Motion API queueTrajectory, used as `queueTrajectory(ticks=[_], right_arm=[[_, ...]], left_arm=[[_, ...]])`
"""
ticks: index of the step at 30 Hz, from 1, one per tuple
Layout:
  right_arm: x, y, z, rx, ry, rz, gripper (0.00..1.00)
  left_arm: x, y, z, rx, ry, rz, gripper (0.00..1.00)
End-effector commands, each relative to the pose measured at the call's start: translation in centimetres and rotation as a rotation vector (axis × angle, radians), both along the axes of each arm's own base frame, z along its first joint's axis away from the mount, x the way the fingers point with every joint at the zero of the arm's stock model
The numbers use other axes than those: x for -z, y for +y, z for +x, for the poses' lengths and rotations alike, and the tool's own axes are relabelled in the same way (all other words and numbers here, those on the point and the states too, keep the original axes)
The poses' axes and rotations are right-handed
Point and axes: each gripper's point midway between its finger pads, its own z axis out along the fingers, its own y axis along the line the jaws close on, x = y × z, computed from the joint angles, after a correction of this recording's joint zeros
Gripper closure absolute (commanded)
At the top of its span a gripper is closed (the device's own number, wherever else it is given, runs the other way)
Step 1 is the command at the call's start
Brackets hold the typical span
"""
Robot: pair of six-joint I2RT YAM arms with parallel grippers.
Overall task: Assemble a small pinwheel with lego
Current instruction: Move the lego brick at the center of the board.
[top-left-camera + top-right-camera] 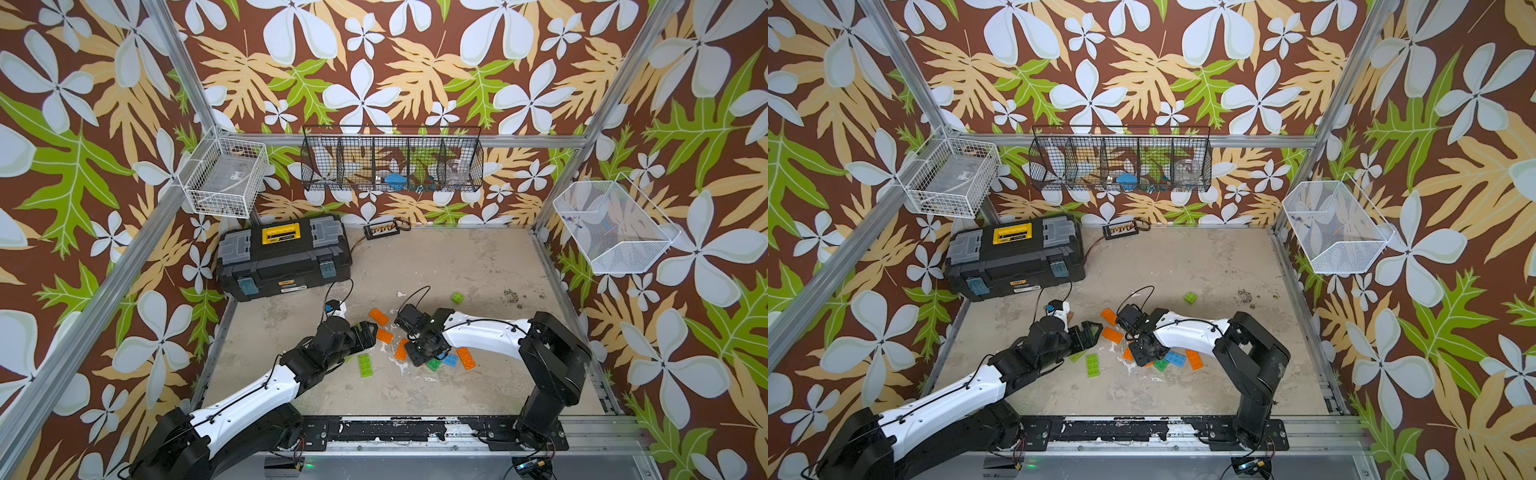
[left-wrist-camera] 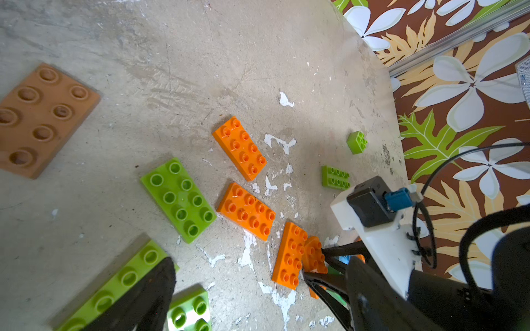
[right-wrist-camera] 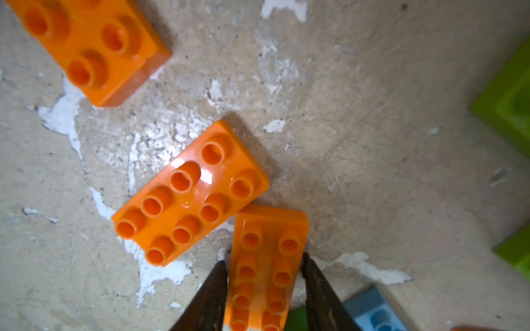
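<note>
The lego lies scattered on the grey table [image 1: 457, 257]. In the right wrist view my right gripper [image 3: 263, 259] is closing on an orange 2x4 brick [image 3: 269, 229], one fingertip on each long side. Its near end lies over a green brick [image 3: 295, 319] beside a blue brick [image 3: 372, 312]. A second orange brick [image 3: 189, 192] touches its corner. From above, the right gripper [image 1: 417, 355] hides the brick it is closing on. My left gripper [image 2: 258, 301] is open, well above the lime bricks, and its finger covers part of a lime 2x4 [image 2: 114, 286]. A brown brick [image 2: 40, 120] lies apart.
Two more orange bricks [image 1: 378, 316] [image 1: 384, 336], a lime 2x4 [image 1: 365, 365], another orange brick [image 1: 466, 358] and a small lime cube [image 1: 457, 297] lie around the grippers. A black toolbox [image 1: 282, 257] stands at the back left. Wire baskets [image 1: 392, 160] hang on the walls.
</note>
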Motion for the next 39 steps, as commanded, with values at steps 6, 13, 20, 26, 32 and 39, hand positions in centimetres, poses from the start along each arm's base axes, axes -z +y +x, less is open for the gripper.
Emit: queueTrajectory(ticks=[6, 13, 20, 26, 32, 39], right_arm=[[-0.2, -1.0, 1.8, 0.068, -0.028, -0.024, 0.63], [-0.6, -2.0, 5.3, 0.119, -0.053, -0.019, 0.64], [-0.3, -1.6, 8.0, 0.134, -0.074, -0.044, 0.64], [-0.4, -1.6, 9.0, 0.172, -0.078, -0.037, 0.63], [-0.1, -1.2, 8.3, 0.223, -0.043, 0.007, 0.63], [0.0, -0.9, 6.9, 0.321, 0.006, 0.082, 0.67]], left_arm=[[-0.6, 0.3, 0.1, -0.015, -0.008, -0.008, 0.00], [-1.1, -1.6, 0.5, 0.078, -0.020, -0.006, 0.00], [-0.4, -2.4, 0.5, 0.130, 0.015, 0.035, 0.00], [-0.5, -2.4, 0.3, 0.122, 0.014, 0.001, 0.00], [0.2, -2.5, -0.1, 0.125, 0.041, -0.004, 0.00], [0.6, -2.4, -0.5, 0.124, 0.058, -0.020, 0.00]])
